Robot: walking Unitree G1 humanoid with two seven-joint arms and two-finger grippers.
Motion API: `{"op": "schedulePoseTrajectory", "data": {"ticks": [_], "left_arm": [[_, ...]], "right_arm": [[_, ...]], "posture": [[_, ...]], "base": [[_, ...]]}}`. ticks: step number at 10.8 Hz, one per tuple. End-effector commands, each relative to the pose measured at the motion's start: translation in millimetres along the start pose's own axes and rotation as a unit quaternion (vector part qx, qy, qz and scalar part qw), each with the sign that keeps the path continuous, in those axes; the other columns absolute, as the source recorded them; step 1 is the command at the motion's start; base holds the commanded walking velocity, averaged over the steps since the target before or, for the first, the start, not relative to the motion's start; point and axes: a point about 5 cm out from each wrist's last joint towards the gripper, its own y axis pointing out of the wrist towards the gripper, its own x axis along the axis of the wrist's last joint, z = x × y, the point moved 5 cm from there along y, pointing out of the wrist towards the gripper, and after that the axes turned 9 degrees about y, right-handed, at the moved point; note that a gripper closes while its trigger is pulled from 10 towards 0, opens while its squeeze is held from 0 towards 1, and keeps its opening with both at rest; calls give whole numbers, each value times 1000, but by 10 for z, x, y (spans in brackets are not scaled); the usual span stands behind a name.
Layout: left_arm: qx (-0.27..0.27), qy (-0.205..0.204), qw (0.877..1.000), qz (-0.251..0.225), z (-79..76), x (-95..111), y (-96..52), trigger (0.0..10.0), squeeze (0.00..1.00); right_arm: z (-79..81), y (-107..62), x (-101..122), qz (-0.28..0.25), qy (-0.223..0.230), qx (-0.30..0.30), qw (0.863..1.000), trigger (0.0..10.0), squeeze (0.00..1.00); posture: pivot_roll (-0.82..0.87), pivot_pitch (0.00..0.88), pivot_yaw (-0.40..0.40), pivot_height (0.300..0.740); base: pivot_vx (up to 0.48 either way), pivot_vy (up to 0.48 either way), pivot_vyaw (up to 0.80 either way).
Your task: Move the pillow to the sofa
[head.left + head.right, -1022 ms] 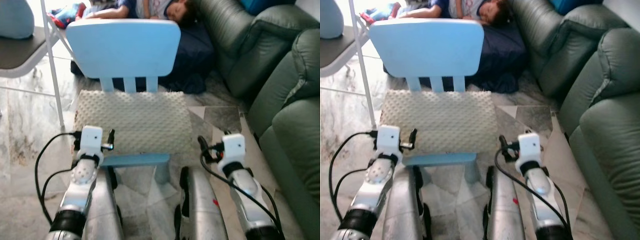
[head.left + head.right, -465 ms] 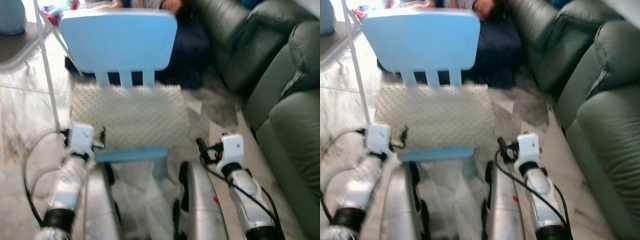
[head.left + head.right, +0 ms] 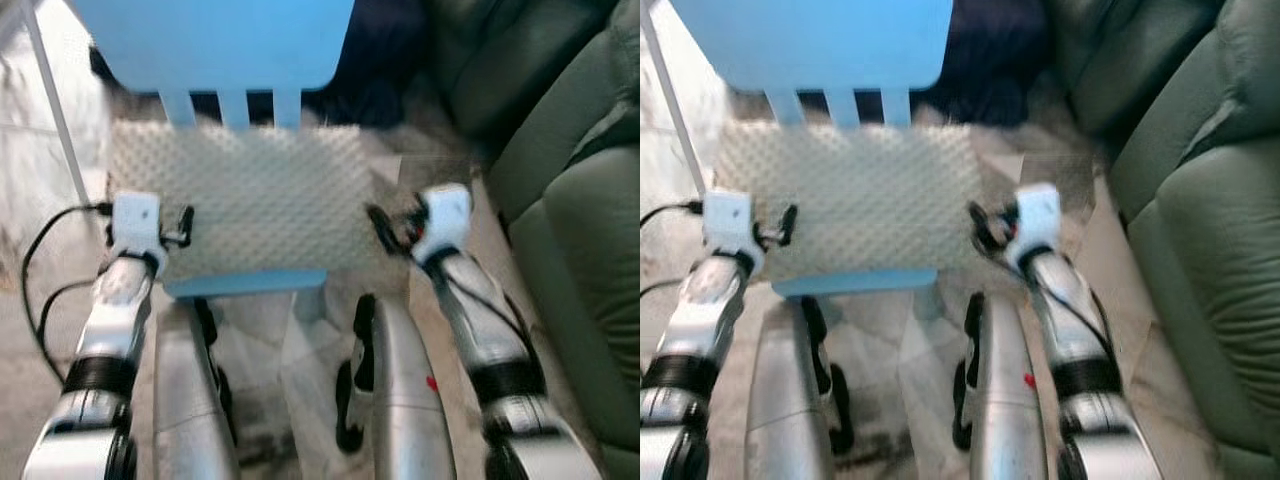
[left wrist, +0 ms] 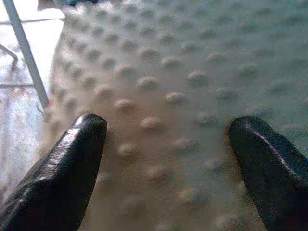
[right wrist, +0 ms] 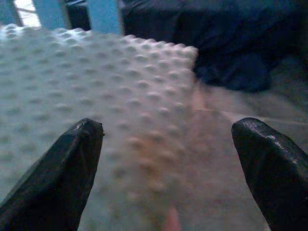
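Left claw (image 3: 186, 222) at about 8 o'clock in the head view, fingers spread wide, sitting at the near-left edge of the pillow (image 3: 240, 200). Its wrist view has both black fingertips (image 4: 72, 163) parted over the bumpy cream surface, nothing between them but the fabric below. Cannot tell whether they touch it.

Right claw (image 3: 385, 228) at about 4 o'clock, also wide open, at the pillow's near-right corner. Its wrist view has one fingertip (image 5: 62, 168) over the pillow, the other out past the pillow's edge over the floor (image 5: 231, 110). So this claw straddles the right end.

Progress, as judged: early. Nothing gripped, nothing lifted. Pillow lies flat on the seat of the small blue chair (image 3: 215, 40), back edge up against the slats of the backrest. Both arms look set to close in on the two ends. Left to do: close on it, lift clear of the chair, turn toward 3 o'clock, set it down.

Pillow orientation: rectangular, dimpled side up, long axis running 9 to 3 o'clock, parallel to the chair's front edge. Short sides face each claw. It overhangs the seat a little on both sides.

Farther out: green leather sofa (image 3: 590, 230) along the right, from 1 to 5 o'clock, just beside the chair. Dark blue bedding (image 3: 385, 45) behind the chair at 12 to 1 o'clock. White metal leg (image 3: 55, 120) at 10 o'clock.
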Motion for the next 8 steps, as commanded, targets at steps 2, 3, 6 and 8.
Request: {"op": "schedulePoseTrajectory", "data": {"ticks": [2,3,6,8], "left_arm": [[-25,12,999,34,-189,-198,-21,10000,0],[-20,17,999,40,-225,-220,3,10000,0],[-42,0,994,99,-371,-473,-14,10000,0],[-47,-16,992,113,-362,-564,-41,0,0]], "right_arm": [[142,123,-190,39,64,25,997,10000,0],[245,204,-308,69,76,30,994,10000,0],[470,249,-702,145,109,22,983,10000,0],[444,230,-837,182,67,1,981,5529,0]], "posture": [[-9,414,-118,502],[6,419,-129,502],[39,434,-149,502],[39,446,-150,502]], "base": [[0,0,0],[0,0,0],[0,0,0],[0,0,0]]}}
